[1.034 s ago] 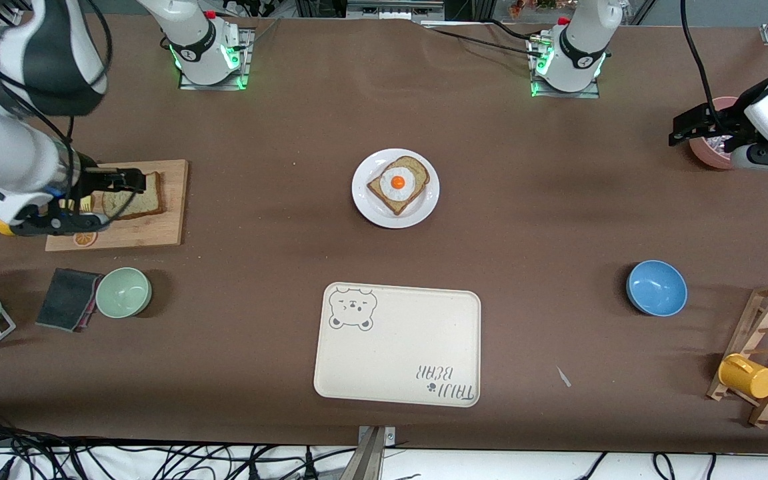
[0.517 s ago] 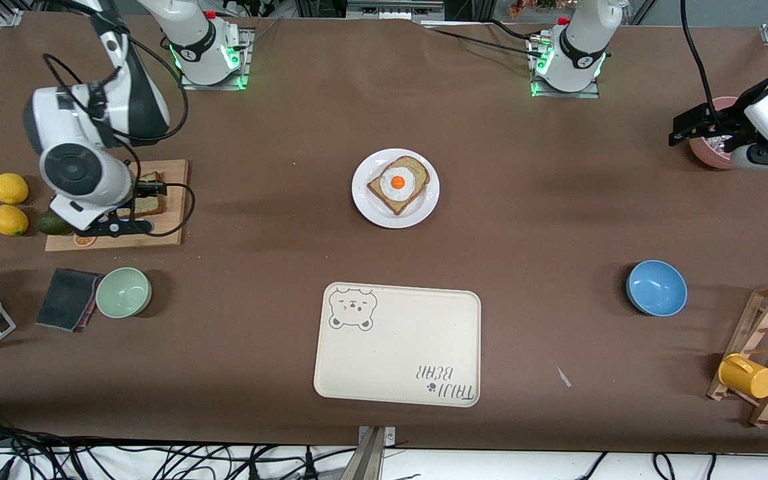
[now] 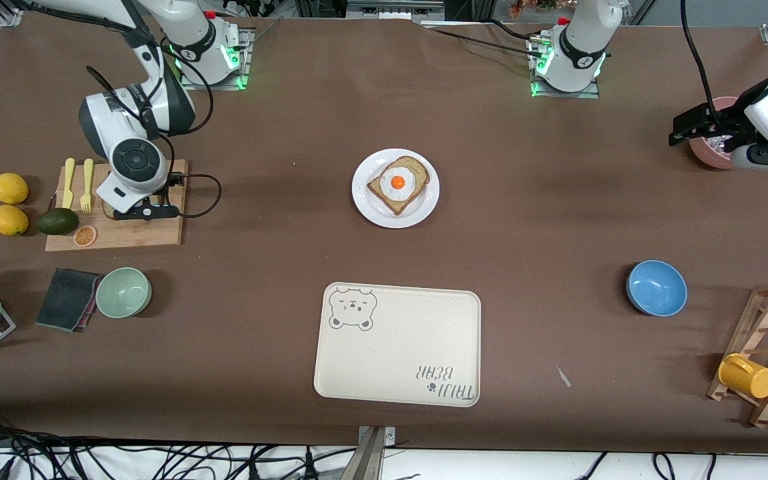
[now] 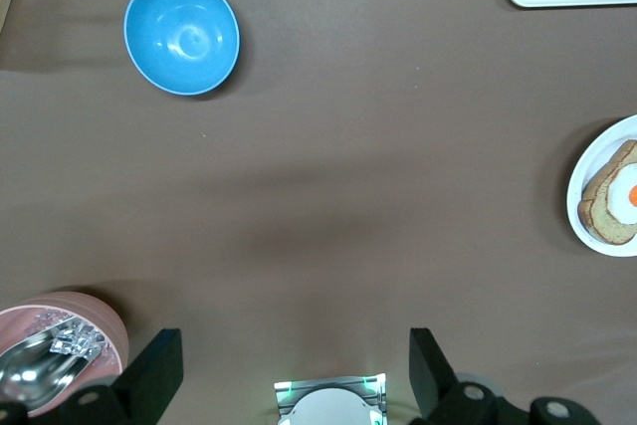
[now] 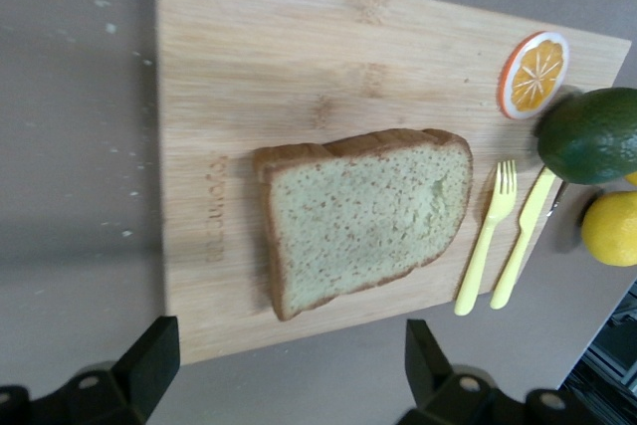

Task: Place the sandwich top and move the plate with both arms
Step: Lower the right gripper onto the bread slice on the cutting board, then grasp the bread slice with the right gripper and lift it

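Observation:
The sandwich top (image 5: 363, 216), a plain brown slice, lies flat on the wooden cutting board (image 5: 249, 77) at the right arm's end of the table. My right gripper (image 5: 289, 375) hangs open and empty above it, at the board's edge. In the front view the right gripper (image 3: 139, 203) hides the slice. The white plate (image 3: 374, 212) sits mid-table and holds the egg-topped slice (image 3: 397, 183). It also shows in the left wrist view (image 4: 594, 151). My left gripper (image 3: 684, 130) waits open and empty by the pink bowl (image 3: 707, 143) at the left arm's end.
The cream bear tray (image 3: 397, 347) lies nearer the front camera than the plate. A blue bowl (image 3: 656, 288), green bowl (image 3: 123, 292), dark cloth (image 3: 67, 299), two lemons (image 3: 11, 188), an avocado (image 3: 57, 221), yellow cutlery (image 5: 503, 236) and a mug rack (image 3: 764, 360) stand around.
My right arm has come down lower over the cutting board, so its hand now covers the bread slice in the front view. The left arm has not moved.

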Robot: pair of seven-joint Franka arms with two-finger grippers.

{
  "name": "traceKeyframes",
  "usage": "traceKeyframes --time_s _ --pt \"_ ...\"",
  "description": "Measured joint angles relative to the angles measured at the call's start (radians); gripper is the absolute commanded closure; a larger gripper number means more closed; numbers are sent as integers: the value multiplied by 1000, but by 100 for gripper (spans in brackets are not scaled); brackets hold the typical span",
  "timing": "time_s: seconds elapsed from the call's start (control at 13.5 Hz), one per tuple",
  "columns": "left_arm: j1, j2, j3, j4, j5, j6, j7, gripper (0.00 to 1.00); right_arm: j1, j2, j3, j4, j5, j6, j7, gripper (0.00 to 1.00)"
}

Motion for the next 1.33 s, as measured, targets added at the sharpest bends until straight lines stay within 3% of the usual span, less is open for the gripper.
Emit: traceKeyframes --time_s 0.3,0.44,0.52,0.66,1.11,1.18,1.26,1.33 --pt "0 0 -1 0 0 0 0 0 -6 83 -65 0 -27 57 0 2" --pt "0 0 -1 0 0 0 0 0 -6 103 -68 1 -28 60 0 13" --pt "0 0 -1 0 0 0 0 0 -5 112 -68 1 -28 61 0 24" --pt "0 0 -2 0 0 -1 0 0 -5 126 -68 2 -28 62 1 29" --pt "0 0 -2 0 0 -1 0 0 -15 138 -71 6 -28 96 2 69" --pt "0 0 -2 0 0 -1 0 0 -19 138 -70 6 -27 98 2 81" --pt "0 0 -2 0 0 -1 0 0 -21 138 -70 6 -26 101 2 99" --pt "0 0 -2 0 0 -1 0 0 -22 138 -70 7 -26 101 3 100"
